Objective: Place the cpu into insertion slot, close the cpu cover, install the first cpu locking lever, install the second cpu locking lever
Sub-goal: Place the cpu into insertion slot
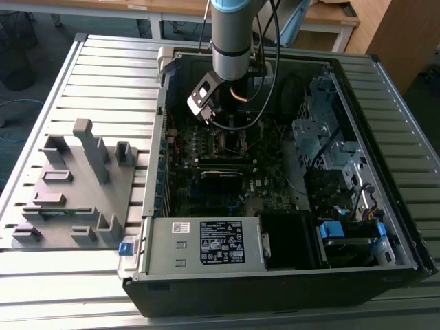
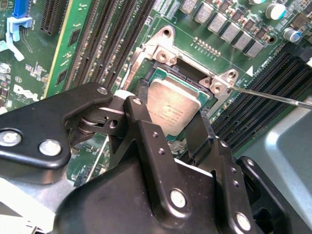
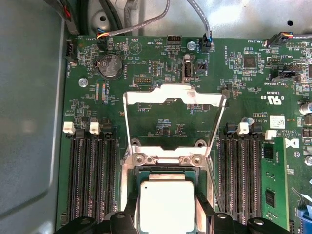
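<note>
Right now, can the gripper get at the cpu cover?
Probably yes. The cpu cover stands open just beyond the cpu, over which the gripper hangs, with nothing between them in the first wrist view.

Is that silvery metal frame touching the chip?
Apart. In the first wrist view the cpu cover stands swung open, a strip of hinge bracket showing between it and the cpu.

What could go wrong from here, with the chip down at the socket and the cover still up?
The hand is close around the cpu at the insertion slot; if the chip isn't flat, lifting away could drag it askew in the socket. The cpu cover stands open at the slot's edge, so a careless move might knock it down early. The thin lever juts out beside the socket and could snag.
</note>
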Available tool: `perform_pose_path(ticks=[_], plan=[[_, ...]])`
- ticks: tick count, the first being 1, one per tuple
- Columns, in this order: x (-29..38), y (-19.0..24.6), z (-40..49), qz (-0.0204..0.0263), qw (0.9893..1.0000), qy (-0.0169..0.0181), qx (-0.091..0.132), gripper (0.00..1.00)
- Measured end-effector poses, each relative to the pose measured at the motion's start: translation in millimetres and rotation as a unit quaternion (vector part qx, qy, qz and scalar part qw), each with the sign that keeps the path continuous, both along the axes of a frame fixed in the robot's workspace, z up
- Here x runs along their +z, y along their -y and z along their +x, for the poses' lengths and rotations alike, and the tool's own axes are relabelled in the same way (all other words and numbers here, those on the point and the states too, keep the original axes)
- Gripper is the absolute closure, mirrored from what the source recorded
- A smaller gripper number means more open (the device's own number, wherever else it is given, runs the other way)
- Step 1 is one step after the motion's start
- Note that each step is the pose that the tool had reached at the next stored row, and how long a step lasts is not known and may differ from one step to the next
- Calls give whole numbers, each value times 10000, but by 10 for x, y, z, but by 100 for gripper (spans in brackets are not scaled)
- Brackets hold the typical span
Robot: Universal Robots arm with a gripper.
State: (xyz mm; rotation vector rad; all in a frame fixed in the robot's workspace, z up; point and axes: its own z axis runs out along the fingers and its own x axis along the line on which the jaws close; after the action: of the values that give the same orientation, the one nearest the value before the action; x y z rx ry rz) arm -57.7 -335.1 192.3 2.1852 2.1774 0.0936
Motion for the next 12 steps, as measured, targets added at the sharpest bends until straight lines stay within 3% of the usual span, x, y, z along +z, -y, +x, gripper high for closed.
perform_pose_path(ticks=[12], plan=[[-14, 0, 0, 0, 10000, 0, 0, 46]])
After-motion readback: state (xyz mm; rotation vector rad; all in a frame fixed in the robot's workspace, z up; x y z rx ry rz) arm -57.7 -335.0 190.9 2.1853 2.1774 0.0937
